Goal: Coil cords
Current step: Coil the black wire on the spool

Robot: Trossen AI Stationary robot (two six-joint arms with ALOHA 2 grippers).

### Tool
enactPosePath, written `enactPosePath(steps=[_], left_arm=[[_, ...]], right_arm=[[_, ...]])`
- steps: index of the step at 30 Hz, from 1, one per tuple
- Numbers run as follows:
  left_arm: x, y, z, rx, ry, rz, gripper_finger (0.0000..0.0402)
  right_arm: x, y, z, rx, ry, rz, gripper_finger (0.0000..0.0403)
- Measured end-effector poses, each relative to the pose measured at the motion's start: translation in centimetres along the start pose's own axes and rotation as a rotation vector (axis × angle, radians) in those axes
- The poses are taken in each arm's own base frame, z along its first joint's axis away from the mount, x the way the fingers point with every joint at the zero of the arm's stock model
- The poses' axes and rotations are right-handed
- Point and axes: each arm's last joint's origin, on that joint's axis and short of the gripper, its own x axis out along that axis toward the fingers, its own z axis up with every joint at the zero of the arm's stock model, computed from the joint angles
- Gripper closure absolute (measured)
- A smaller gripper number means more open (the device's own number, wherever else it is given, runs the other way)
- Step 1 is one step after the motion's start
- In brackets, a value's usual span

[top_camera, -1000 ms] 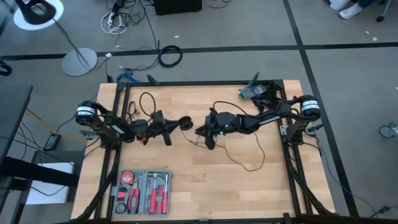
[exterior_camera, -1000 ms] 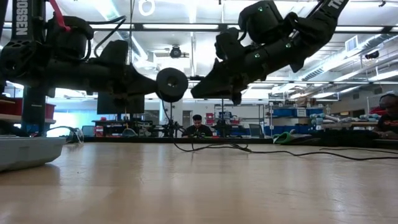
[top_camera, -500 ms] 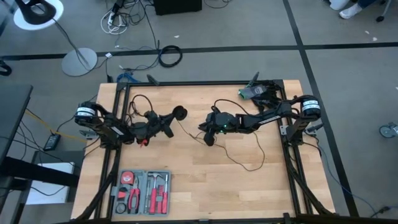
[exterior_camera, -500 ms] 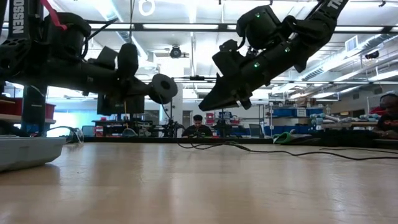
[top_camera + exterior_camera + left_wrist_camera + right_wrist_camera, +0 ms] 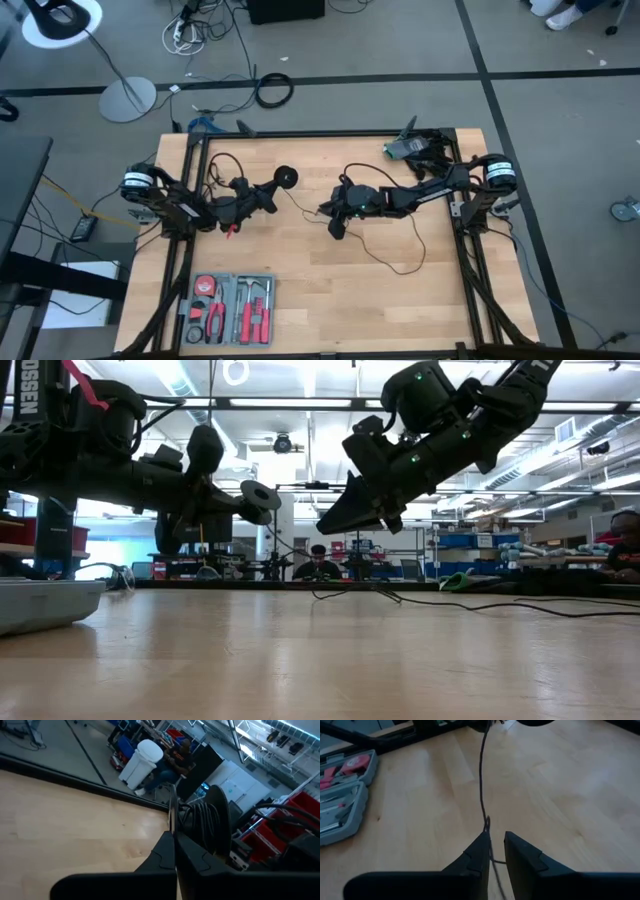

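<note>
**Puck rolled and drawn back, cord hanging slack between the arms**

Compared with a second ago: puck (image 5: 287, 178) lifted away from the right gripper (image 5: 325, 208) toward 11 o'clock on the surface (image 5: 330, 300). No longer face-on in the low view, but tilted nearly edge-on (image 5: 260, 495). Reads as a roll of the left wrist, likely laying another turn onto the bundle. Right arm shifted only a little, near the centre.

Holding now with the left gripper (image 5: 174, 836): fingers closed tight on the rim of the puck, several turns already bunched against the disc. At the right gripper (image 5: 494, 837), fingers a narrow gap apart, with nothing in that gap and the cord lying on the surface below. Neither a guide nor a grip.

Between the arms, a slack span drooping to the surface. Past the right gripper, toward 4 o'clock, slack lying in a loose curve on the surface (image 5: 400, 262). So partly coiled, with a fair length left to gather.

Cord thin, black, limp, probably rubbery, apt to spring out of its loops. Puck small, round, flat, matte black. Surface pale wood, smooth, with faint grain.
</note>
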Motion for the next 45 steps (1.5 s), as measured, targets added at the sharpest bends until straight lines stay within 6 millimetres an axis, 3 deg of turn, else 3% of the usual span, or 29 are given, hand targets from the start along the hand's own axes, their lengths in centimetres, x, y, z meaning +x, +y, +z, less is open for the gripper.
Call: enactPosePath(steps=[13, 27, 38, 45], left_arm=[[0.0, -0.1, -0.1, -0.137, 0.026, -0.022, 0.0401], [0.0, -0.1, -0.1, -0.083, 0.04, -0.036, 0.0401], [0.0, -0.3, 0.0, 0.003, 0.047, -0.078, 0.0401], [0.0, -0.3, -0.1, 0.038, 0.059, -0.087, 0.0401]], right_arm=[[-0.1, 0.4, -0.1, -0.006, 0.001, 0.01, 0.0344], [-0.2, 1.3, 0.1, -0.029, -0.043, 0.048, 0.0343], [2.1, 1.6, -3.2, -0.127, 0.036, 0.044, 0.0341], [2.4, 1.4, -3.6, -0.133, 0.045, 0.024, 0.0343]])
